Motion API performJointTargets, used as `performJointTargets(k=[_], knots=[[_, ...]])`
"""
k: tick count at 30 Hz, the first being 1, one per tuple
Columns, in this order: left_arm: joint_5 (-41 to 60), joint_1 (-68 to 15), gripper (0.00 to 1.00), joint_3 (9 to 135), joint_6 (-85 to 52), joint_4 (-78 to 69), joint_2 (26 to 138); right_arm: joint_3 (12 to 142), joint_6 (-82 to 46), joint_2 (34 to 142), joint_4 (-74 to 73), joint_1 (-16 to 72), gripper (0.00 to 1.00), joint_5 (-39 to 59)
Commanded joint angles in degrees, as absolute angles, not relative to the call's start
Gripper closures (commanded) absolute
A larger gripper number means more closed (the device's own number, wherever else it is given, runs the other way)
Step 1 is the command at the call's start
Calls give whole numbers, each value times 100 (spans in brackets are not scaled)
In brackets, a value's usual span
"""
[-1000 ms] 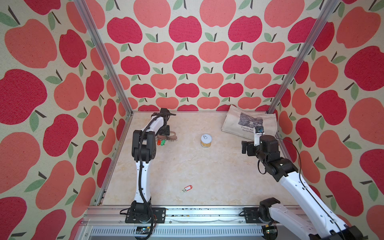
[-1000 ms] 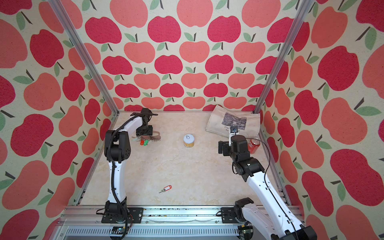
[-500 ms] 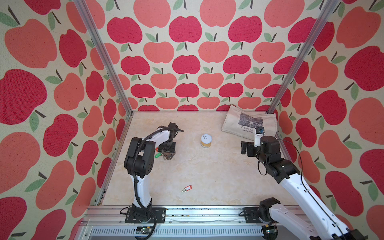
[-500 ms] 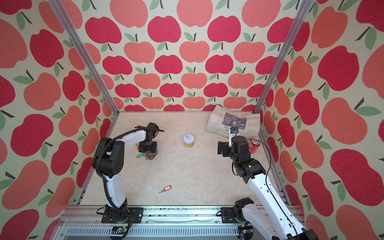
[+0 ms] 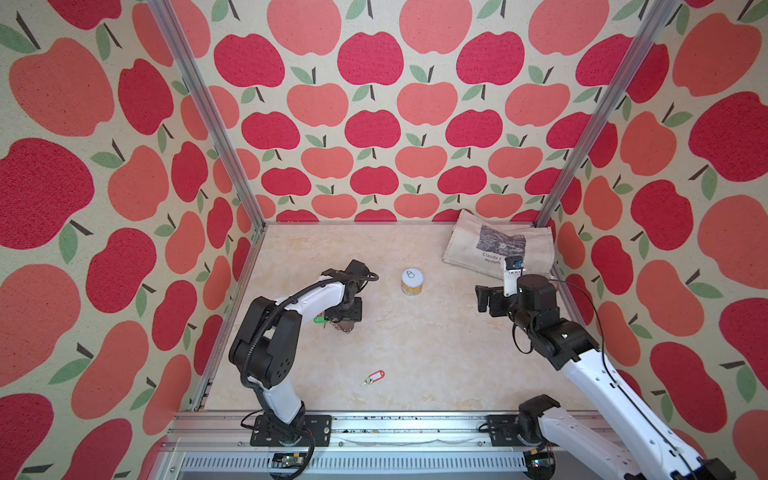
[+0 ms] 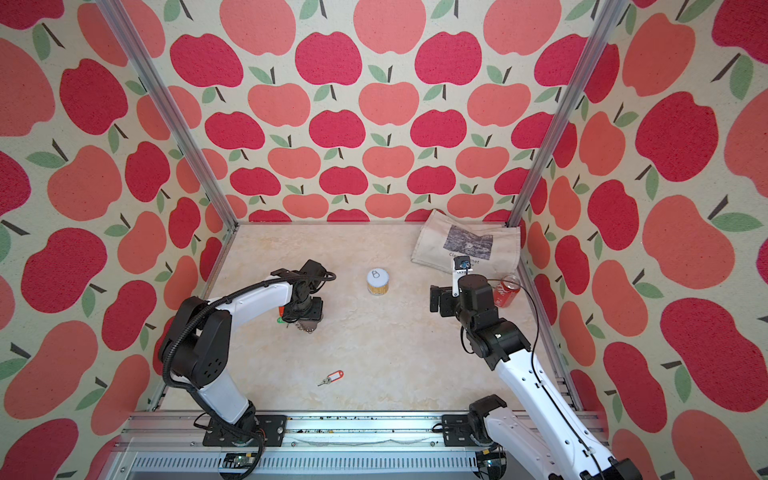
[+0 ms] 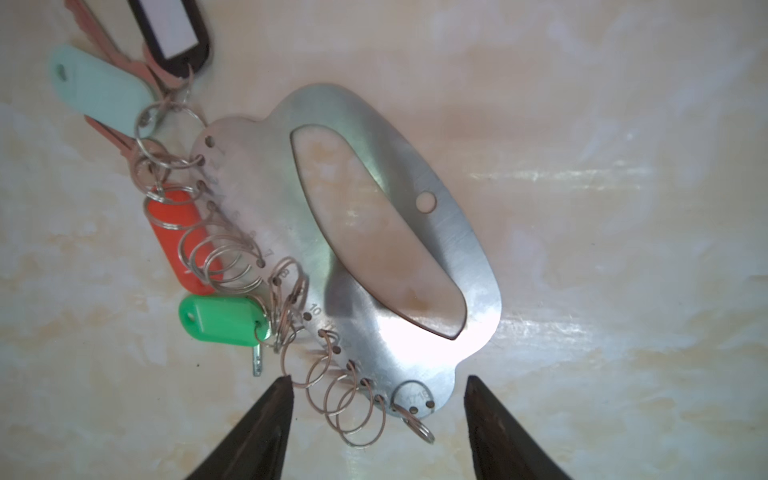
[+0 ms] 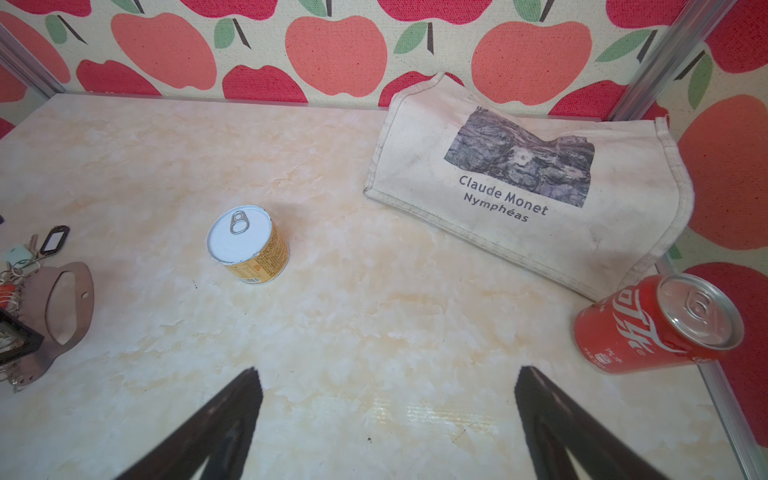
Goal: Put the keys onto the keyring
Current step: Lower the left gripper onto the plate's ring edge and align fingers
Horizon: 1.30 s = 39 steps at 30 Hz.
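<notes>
**Keyring under parted left fingers, one red key loose**

Keyring [image 7: 399, 357] lay flat on the marble-look tabletop [image 7: 623, 249], its narrow numbered end between the spread fingers [image 7: 257, 436] of the left gripper [image 7: 378, 379]. That tool was released and clamped nothing. One fingertip met the edge of a wire ring in the wrist view, though real contact could not be judged. Just ahead of the tips ran the row of small metal rings [image 7: 361, 415] along the plate's edge. A little farther ahead a green-tagged key [image 7: 220, 320] hung on a ring. Beyond it came an orange-red-tagged key [image 7: 178, 237], then a mint-tagged key [image 7: 99, 89]. Farthest out was a black-tagged key [image 7: 170, 29] with a white label. The oblong handle slot stretched away from the fingers alongside them.

In both top views the left gripper stood over the keyring. A loose red-tagged key [image 5: 374, 377] lay well behind it, toward the front rail and clear of both arms.

The right gripper [image 8: 388, 369] was released too, its fingers wide over bare tabletop, holding nothing. Ahead of it, off to one side, stood a yellow ring-pull tin [image 8: 249, 245]. Near its other side was a red Coca-Cola can [image 8: 652, 324], just beside the corner of a Claude Monet tote bag [image 8: 540, 187]. The bag lay farther ahead, against the back wall.
</notes>
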<state>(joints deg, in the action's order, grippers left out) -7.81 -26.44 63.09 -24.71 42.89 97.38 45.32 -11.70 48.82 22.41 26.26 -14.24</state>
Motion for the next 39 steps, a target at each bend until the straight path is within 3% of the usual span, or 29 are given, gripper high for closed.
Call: performJointTargets(k=[1,8,24,39], knots=[[-478,-2619,33,5871,-2927,4144,9430,4525,-1246,4748,2375,2698,1,-1411],[-224,-2714,33,5437,-3003,3742,9236,4509,-1247,4762,2312,2742,1,-1398],[373,-2969,36,5810,-2852,3267,9881,4454,-1220,4633,2340,2842,1,-1558],[-497,-3047,48,6185,-2468,4090,9347,4449,-1273,4611,2290,2855,1,-1463]])
